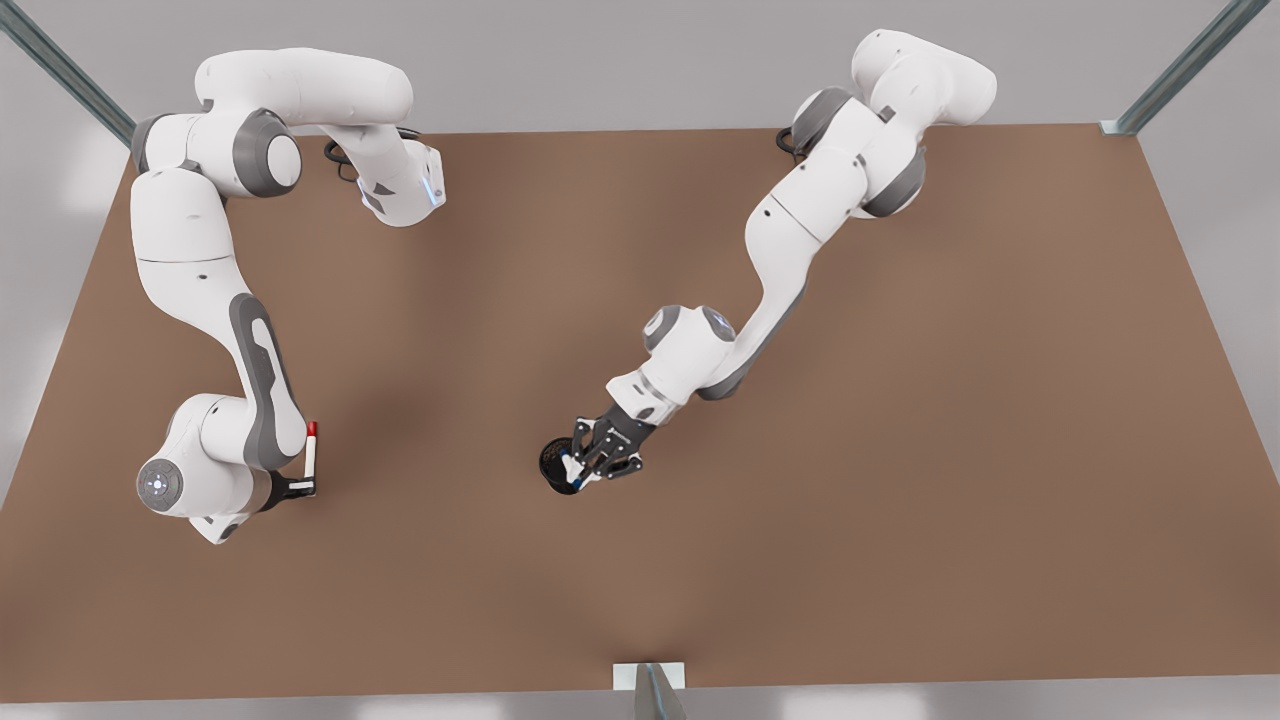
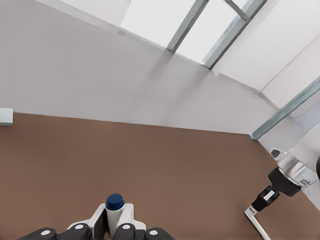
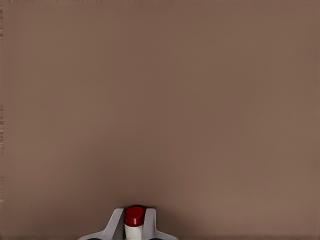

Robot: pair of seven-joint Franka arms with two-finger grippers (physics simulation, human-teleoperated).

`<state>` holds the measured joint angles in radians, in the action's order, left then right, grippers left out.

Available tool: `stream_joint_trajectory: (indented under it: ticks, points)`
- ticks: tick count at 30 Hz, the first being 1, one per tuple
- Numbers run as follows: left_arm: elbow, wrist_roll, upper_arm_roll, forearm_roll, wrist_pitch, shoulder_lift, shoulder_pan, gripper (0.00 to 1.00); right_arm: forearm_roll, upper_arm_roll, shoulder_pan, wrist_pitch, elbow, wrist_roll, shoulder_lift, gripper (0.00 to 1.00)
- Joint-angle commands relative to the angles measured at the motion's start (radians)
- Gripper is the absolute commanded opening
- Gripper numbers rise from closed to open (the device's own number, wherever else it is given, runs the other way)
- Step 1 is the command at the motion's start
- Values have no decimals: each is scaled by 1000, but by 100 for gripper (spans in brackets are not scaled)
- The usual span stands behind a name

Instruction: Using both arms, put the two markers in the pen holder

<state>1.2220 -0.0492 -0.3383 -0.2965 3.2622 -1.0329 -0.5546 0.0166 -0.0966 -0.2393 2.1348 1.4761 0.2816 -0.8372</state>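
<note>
Brown table (image 1: 900, 500), grey walls (image 2: 100, 75), metal-framed bright windows (image 2: 200, 25).

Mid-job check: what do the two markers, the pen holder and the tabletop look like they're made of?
Blue-capped marker, in the left gripper, and red-capped marker, in the right gripper: smooth plastic by look, white barrels with glossy caps. Pen holder: matte black, probably plastic. Tabletop: flat matte brown, no grain, material unclear.

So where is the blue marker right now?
The blue marker is clamped in the left gripper, near the middle of the front view, directly at the pen holder mouth on the table.
</note>
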Motion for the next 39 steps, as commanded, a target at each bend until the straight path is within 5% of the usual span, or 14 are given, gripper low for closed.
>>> stream_joint_trajectory:
  ticks: [1, 2, 7, 11, 15, 20, 22, 25, 34, 39]
  points:
    - [-1, -28, 1, 2, 24, -1, -1, 89, 5, 0, 0, -1, 0, -13, 1, 27]
    - [-1, -28, 1, 2, 24, -1, -1, 100, 6, 0, 2, -3, -2, -12, 3, 26]
    - [1, -26, 5, 14, -54, 34, 28, 100, 14, -2, 6, -58, -2, -12, 55, 26]
    - [-4, -163, -7, 26, -1050, 344, 375, 100, 14, -3, 12, -93, -10, -16, 75, 26]
    - [-4, -120, -4, 375, -1665, 577, 622, 100, 14, -8, 38, -182, -10, -91, 127, 26]
    - [7, -101, 1, 372, -1759, 689, 708, 100, 33, -9, 104, -297, -43, -216, 201, 25]
    - [45, -103, 131, 364, -1754, 734, 619, 100, 31, -22, 124, -306, -43, -257, 221, 25]
    - [45, -103, 188, 367, -1748, 717, 545, 100, 33, -72, 126, -335, -45, -340, 242, 23]
    - [37, -95, 196, 370, -1737, 683, 550, 100, 37, -282, 127, -378, -79, -624, 299, 21]
    - [39, -97, 196, 355, -1737, 676, 558, 100, 31, -308, 250, -461, -194, -864, 291, 21]
